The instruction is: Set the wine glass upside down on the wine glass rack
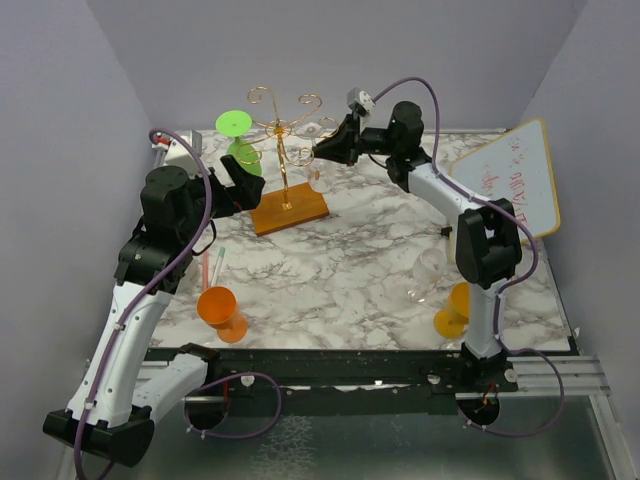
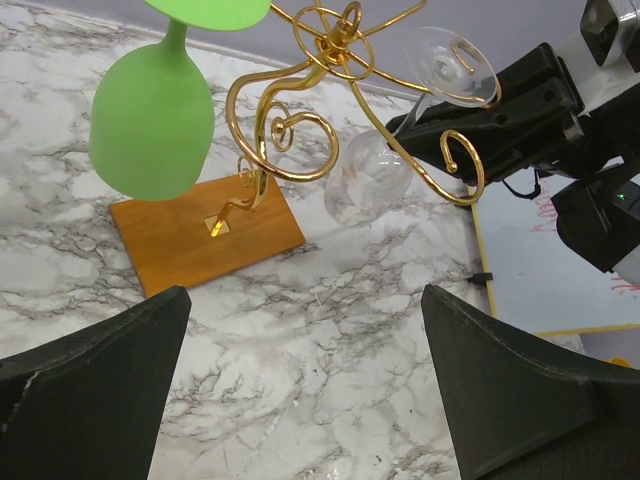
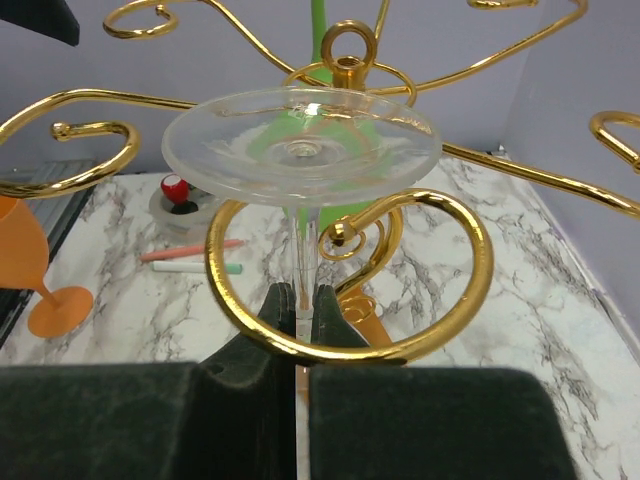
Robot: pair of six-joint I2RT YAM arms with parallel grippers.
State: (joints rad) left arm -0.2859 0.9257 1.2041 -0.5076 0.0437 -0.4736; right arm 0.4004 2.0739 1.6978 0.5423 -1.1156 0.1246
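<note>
The wine glass rack [image 1: 283,128] is gold wire on an orange-brown wooden base [image 1: 290,212] at the back middle. A clear wine glass [image 2: 365,180] hangs upside down at the rack's right side. Its round foot [image 3: 300,145] sits just above a curled arm [image 3: 440,320], and its stem [image 3: 303,250] runs down inside that curl. My right gripper [image 3: 303,300] is shut on the stem. I cannot tell whether the foot rests on the wire. My left gripper [image 2: 305,380] is open and holds nothing, high over the marble to the left of the base [image 2: 205,235].
A green wine glass [image 1: 240,140] hangs upside down on the rack's left arm. An orange glass [image 1: 220,312] and two chalk sticks [image 1: 212,266] lie front left. A clear glass [image 1: 428,272] and another orange glass [image 1: 452,312] are front right. A whiteboard [image 1: 510,178] leans at the right.
</note>
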